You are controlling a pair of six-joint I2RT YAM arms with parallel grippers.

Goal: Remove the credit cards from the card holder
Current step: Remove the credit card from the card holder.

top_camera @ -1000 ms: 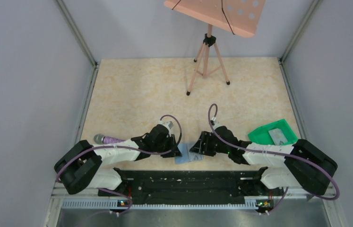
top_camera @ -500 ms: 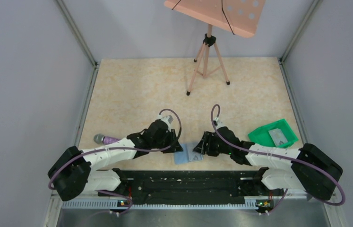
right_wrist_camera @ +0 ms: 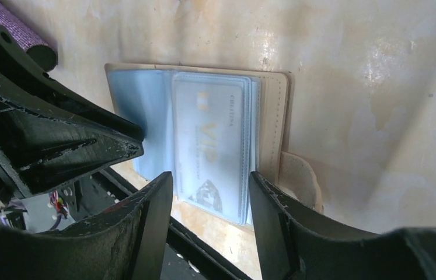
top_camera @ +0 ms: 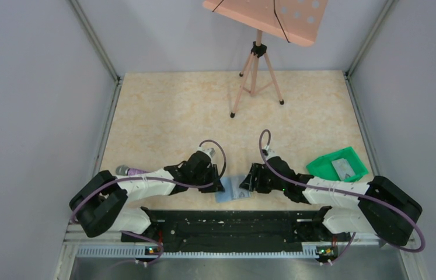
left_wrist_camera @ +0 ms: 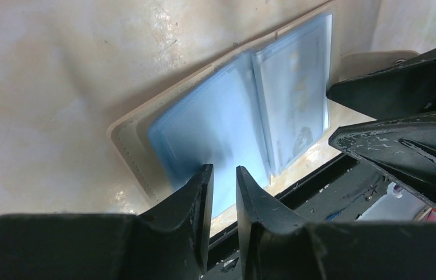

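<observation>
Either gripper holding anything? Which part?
Right gripper: open, nothing held. Left gripper: nearly shut over the left half of the light-blue bifold card holder; an actual pinch cannot be told.

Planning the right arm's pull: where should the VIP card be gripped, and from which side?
Pinch the VIP card at its near short end, by the table's edge, coming from the robot's side along its length. It lies flat in the open card holder, so probably only an end offers both faces; the open right gripper straddles that end.
</observation>
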